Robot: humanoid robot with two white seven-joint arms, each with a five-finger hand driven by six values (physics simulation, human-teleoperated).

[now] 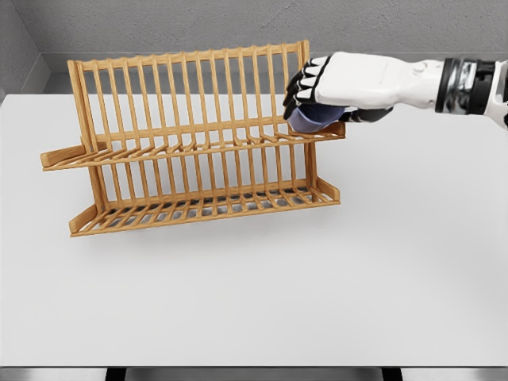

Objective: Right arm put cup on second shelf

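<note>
Two tiers make up the wooden dish rack (190, 143) that fills the middle and left of the frame on the white table (254, 302); we read the lower shelf (206, 208) as the slatted tray running from lower left toward centre right, and the upper shelf (198, 147) as the slatted ledge above it, tilted slightly so its right end sits higher in the picture; moving right, we find the cup (313, 117), a bluish-purple thing, at the right end of that upper shelf, just above its slats and close against the upright bars; whether its base already touches the slats we cannot tell, since the fingers cover most of it; the right hand (325, 91) comes in from the upper right of the frame, its dark-tipped fingers curled down over the cup and clasping it from above, the forearm stretching level toward the right edge; the left hand does not show at all. The relation that matters, we judge, is vertical: the cup hangs directly under the palm and directly over the shelf's right end, so a short lowering and a release should seat it; the risk is that it tips off the open end.
</note>
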